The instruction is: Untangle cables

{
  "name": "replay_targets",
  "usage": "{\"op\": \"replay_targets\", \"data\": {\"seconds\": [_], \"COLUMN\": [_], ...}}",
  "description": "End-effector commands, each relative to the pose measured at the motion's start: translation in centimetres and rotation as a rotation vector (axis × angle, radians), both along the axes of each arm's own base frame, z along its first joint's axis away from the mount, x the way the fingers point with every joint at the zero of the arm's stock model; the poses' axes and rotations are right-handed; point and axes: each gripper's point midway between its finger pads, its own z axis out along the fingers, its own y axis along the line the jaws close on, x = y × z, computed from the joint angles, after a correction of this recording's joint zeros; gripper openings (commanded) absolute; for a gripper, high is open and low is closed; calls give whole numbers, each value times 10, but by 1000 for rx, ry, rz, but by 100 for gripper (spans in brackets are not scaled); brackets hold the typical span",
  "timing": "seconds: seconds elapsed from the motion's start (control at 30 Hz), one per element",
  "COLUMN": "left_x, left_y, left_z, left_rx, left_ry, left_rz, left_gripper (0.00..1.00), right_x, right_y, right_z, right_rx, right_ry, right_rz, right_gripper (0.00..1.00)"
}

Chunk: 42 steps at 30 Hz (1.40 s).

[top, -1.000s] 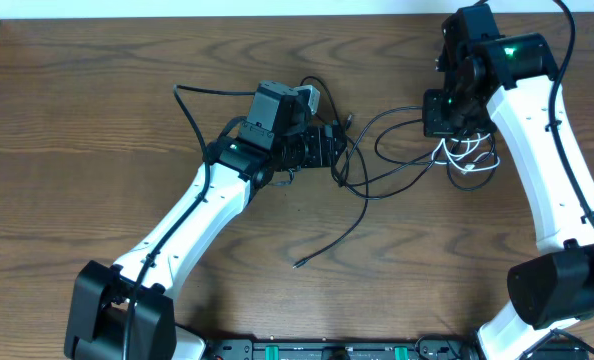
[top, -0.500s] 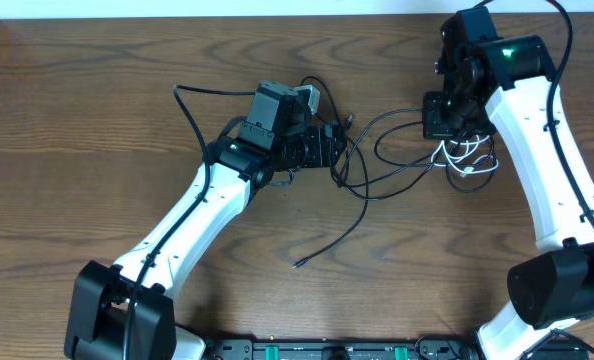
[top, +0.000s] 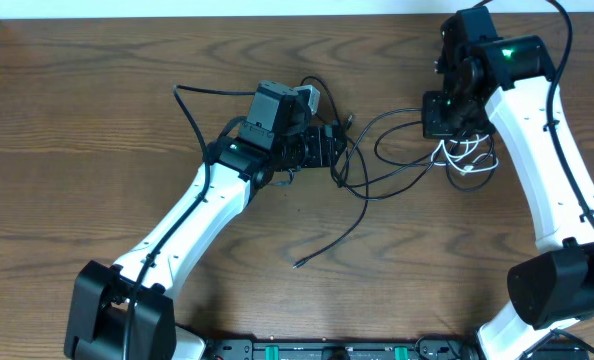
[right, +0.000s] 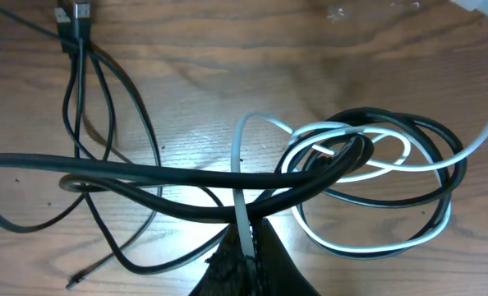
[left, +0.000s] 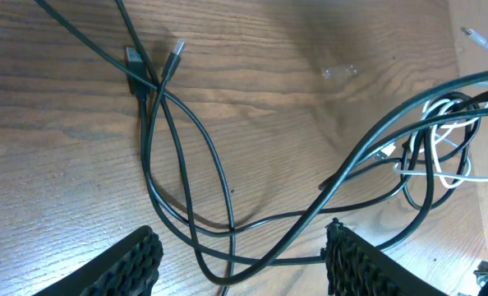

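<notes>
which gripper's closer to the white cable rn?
Right. The right gripper is shut on the white cable beside its coil. The left gripper hangs open over the black cables, the white coil off to one side.

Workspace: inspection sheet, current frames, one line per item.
Surface: wooden table, dark grain, no spills seen.
Job's things: black cables looped and crossed mid-table; white cable wound through them at the right end.
Clutter: one small clear scrap, cannot tell what.
Grippers: left gripper jaws open above a black loop, holding nothing; right gripper jaws shut on the white cable.
Cables: arm lead loops out beside the left arm, apart from the tangle.
Surroundings: white strip along the far edge; dark board with green parts along the near edge, between the arm bases.
</notes>
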Motion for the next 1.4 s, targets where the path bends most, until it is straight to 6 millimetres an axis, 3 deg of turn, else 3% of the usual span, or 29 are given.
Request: {"op": "replay_targets", "data": {"seconds": [0.0, 0.33, 0.6, 0.63, 0.8, 0.9, 1.07, 1.37], "left_x": [6, 6, 8, 8, 9, 10, 15, 30], "left_y": [-2, -2, -1, 0, 0, 0, -3, 0], "left_z": [11, 11, 10, 9, 10, 11, 18, 71], "left_rx": [-6, -5, 4, 8, 10, 26, 27, 84], "left_ry": [-25, -26, -30, -32, -39, -71, -122, -223], "left_rz": [5, 6, 15, 18, 17, -14, -38, -53], "left_gripper": [66, 66, 66, 66, 67, 67, 66, 67], "right_x": [-4, -6, -17, -18, -21, -20, -18, -6], "right_y": [0, -2, -19, -21, -29, -28, -33, -53], "right_z": [6, -13, -40, -43, -49, -49, -48, -26], "right_rx": [-1, 0, -10, -11, -7, 15, 28, 129], "right_ry": [-22, 7, 74, 82, 101, 102, 98, 40], "right_rz": [-18, -60, -119, -125, -148, -152, -164, -189], "right_gripper": [1, 3, 5, 8, 42, 57, 66, 73]}}
